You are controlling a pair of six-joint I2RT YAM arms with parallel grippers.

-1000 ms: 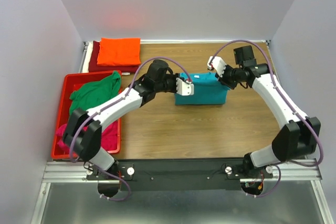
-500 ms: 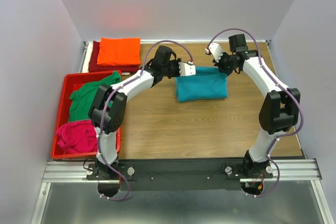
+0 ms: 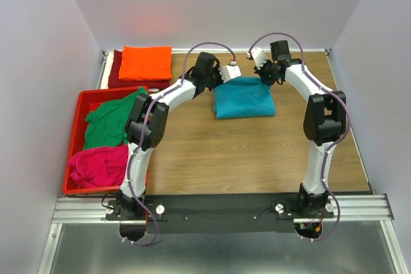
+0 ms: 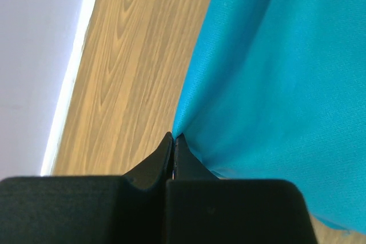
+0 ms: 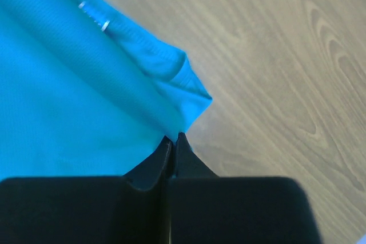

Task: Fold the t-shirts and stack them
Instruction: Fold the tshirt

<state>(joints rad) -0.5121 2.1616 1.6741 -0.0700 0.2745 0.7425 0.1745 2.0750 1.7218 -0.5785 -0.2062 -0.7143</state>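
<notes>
Now, by judgement, mid-fold on one shirt. Logged turquoise t-shirt (image 3: 244, 101) at upper centre of top view, upper edge held up off the desk (image 3: 225, 158), roughly rectangular, long axis left to right.

Left hand (image 4: 173, 136): closed tight, pinching cloth at the shirt's upper-left corner, as seen in left wrist view. Right hand (image 5: 173, 136): likewise closed, nipping the hemmed edge at the upper-right corner.

Key relation: both hands on the upper long edge, one per end, with the shirt body spreading from them toward the bottom of the frame. Equally near, so neither favoured. The drag runs across the long axis, upward in frame; expect the edge to be laid down and let go next.

Also noted: orange t-shirt (image 3: 146, 62) folded on dark red t-shirt (image 3: 114, 75), upper left, closer to the left arm; green t-shirt (image 3: 106, 123) and magenta t-shirt (image 3: 96, 165) unfolded in red crate (image 3: 80, 97), left side.
</notes>
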